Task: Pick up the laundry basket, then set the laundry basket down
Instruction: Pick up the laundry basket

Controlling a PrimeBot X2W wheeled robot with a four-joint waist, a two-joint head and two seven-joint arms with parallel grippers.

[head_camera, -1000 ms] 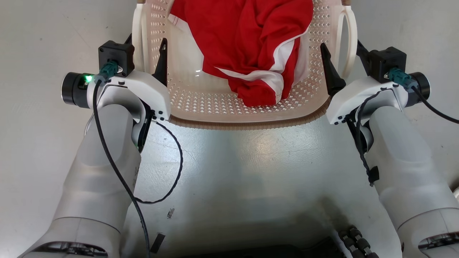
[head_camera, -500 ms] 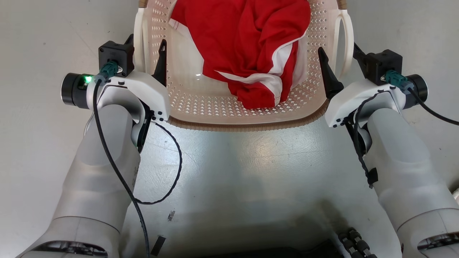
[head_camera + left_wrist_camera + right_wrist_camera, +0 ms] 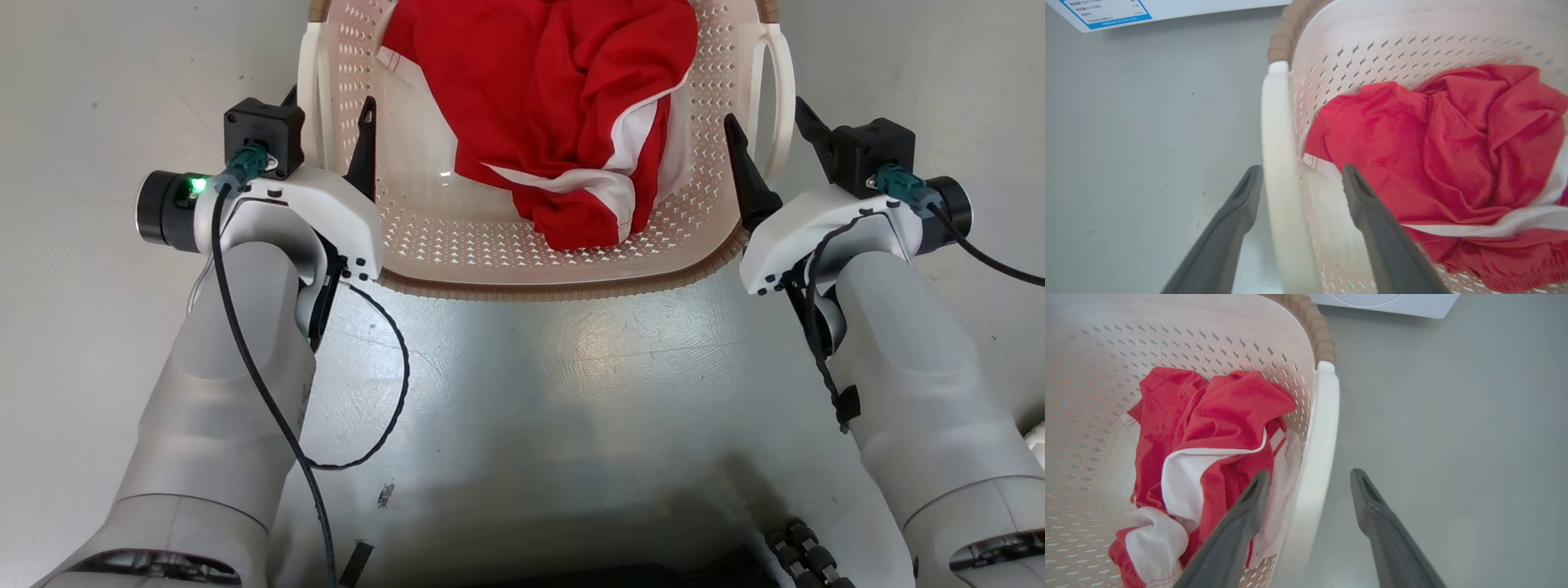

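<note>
Pale grey, smooth flooring (image 3: 531,392) lay under the whole work area, lightly scuffed and glossy ahead of the robot. On it, between the two arms, stood the small cream-white perforated plastic laundry basket (image 3: 555,291), rounded-rectangular, with a brown woven-look rim. A crumpled red garment with white trim (image 3: 555,106) lay inside it, heaped across the middle and right.

Left gripper (image 3: 1302,169): jaws spread wide and gripping nothing. They straddled the basket's left white loop handle (image 3: 1278,163), with one dark finger outside over the floor and the other inside the basket beside the garment. The outer finger stood just beside the handle; contact could not be confirmed.

Right gripper (image 3: 1310,473): likewise spread wide and gripping nothing. It straddled the right white loop handle (image 3: 1318,449), the inner finger beside the garment and the outer finger well clear over the floor.

The edge of a white appliance (image 3: 1384,302) showed beyond the basket, and a white label with blue print (image 3: 1102,12) showed at the far left.
</note>
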